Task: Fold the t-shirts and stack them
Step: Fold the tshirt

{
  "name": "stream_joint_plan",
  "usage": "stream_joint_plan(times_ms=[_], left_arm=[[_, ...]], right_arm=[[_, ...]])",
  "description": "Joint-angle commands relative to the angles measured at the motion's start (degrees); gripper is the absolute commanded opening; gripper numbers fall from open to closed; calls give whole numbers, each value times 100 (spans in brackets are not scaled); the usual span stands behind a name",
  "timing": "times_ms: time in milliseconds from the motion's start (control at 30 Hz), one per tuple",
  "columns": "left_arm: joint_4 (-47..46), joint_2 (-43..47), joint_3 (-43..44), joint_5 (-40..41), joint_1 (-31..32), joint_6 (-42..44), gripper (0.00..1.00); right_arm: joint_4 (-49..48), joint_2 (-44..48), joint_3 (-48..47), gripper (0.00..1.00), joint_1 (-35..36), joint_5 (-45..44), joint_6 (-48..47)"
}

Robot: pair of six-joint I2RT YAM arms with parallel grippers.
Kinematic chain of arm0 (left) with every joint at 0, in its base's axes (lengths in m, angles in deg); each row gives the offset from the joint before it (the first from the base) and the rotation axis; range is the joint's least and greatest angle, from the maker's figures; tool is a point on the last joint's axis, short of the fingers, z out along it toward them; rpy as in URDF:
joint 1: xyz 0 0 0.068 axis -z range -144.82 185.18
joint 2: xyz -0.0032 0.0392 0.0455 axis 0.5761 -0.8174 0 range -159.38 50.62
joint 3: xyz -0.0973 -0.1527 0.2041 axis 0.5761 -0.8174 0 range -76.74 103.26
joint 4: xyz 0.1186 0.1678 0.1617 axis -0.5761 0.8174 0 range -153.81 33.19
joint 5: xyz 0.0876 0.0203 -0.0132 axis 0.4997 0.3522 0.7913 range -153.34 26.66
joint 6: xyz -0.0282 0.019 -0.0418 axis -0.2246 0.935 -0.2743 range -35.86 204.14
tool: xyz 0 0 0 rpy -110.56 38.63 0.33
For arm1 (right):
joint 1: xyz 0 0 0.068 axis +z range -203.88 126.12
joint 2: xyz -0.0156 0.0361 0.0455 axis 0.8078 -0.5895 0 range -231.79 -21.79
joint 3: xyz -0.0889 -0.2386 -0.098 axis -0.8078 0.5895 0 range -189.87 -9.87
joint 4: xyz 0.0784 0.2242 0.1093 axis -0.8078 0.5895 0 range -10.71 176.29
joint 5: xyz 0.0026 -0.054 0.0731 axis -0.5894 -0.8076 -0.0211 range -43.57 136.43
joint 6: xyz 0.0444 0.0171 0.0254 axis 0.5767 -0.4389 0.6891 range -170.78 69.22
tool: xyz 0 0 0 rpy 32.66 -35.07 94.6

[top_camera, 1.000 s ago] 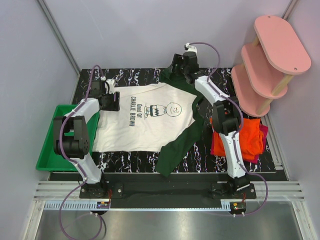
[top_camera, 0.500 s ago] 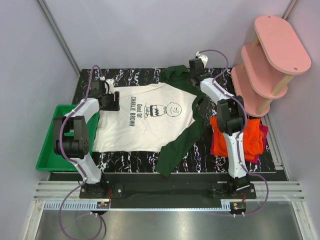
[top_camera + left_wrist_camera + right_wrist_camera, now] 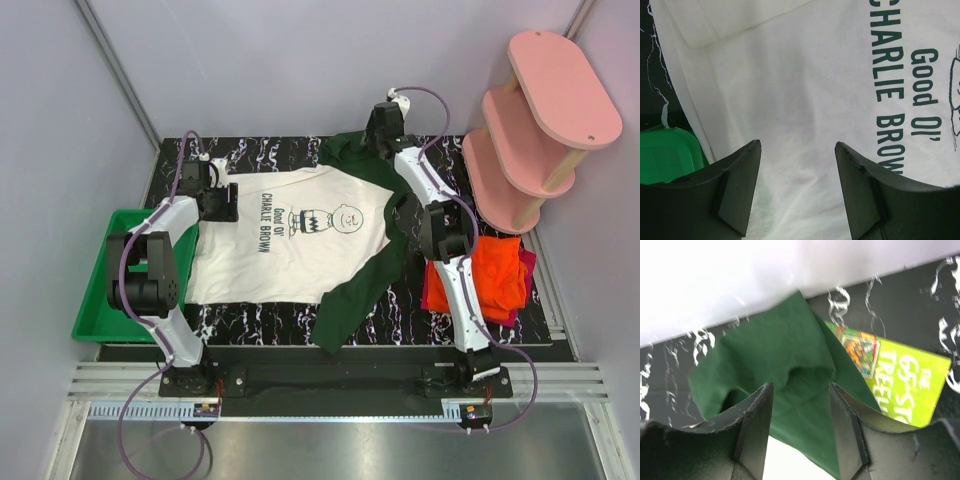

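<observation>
Black desk (image 3: 260, 150): cream shirt (image 3: 260, 265) flat, unfolded; orange and magenta shirts (image 3: 500, 270) heaped mid-right. My left tool (image 3: 797, 150) gapes wide; whether my right tool (image 3: 800, 390) grips, I cannot tell.

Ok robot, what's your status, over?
Left claw open over cream shirt. Right claw open at its far green sleeve. Shirt spread out, unfolded. Green book partly under that sleeve.
</observation>
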Motion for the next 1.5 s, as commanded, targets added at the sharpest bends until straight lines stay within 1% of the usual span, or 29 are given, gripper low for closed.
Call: stream_joint_plan(times_ms=[0, 33, 600, 800, 900, 933, 1000, 1033, 1067, 1267, 1433, 1467], left_arm=[[-228, 113, 88, 166, 10, 26, 66], [-237, 121, 79, 175, 18, 26, 66], [-175, 148, 105, 158, 10, 79, 66], [-158, 139, 70, 131, 10, 79, 66], [-158, 139, 61, 131, 18, 97, 66], [-158, 139, 61, 140, 18, 105, 66], [-166, 139, 61, 140, 18, 123, 66], [-167, 139, 61, 140, 10, 123, 66], [-167, 130, 53, 140, 18, 123, 66], [-175, 139, 17, 192, 18, 106, 66], [-307, 165, 61, 421, -60, -69, 66], [-333, 157, 131, 691, -78, -201, 66]], right_arm=[[227, -410, -810, 56, -42, -94, 31], [262, -455, -941, 56, -51, -85, 58], [280, -991, -1346, 56, -332, -85, 339], [236, -1132, -1496, 55, -376, -15, 427], [192, -1150, -1514, 49, -385, 47, 471], [192, -1150, -1505, 42, -377, 73, 488], [175, -1159, -1505, 35, -385, 108, 515], [174, -1159, -1505, 27, -385, 126, 532], [183, -1159, -1496, 23, -377, 126, 532], [157, -1089, -1400, 0, -376, 144, 541], [166, -957, -1251, 0, -368, 109, 489], [157, -869, -1207, 0, -359, 91, 462]])
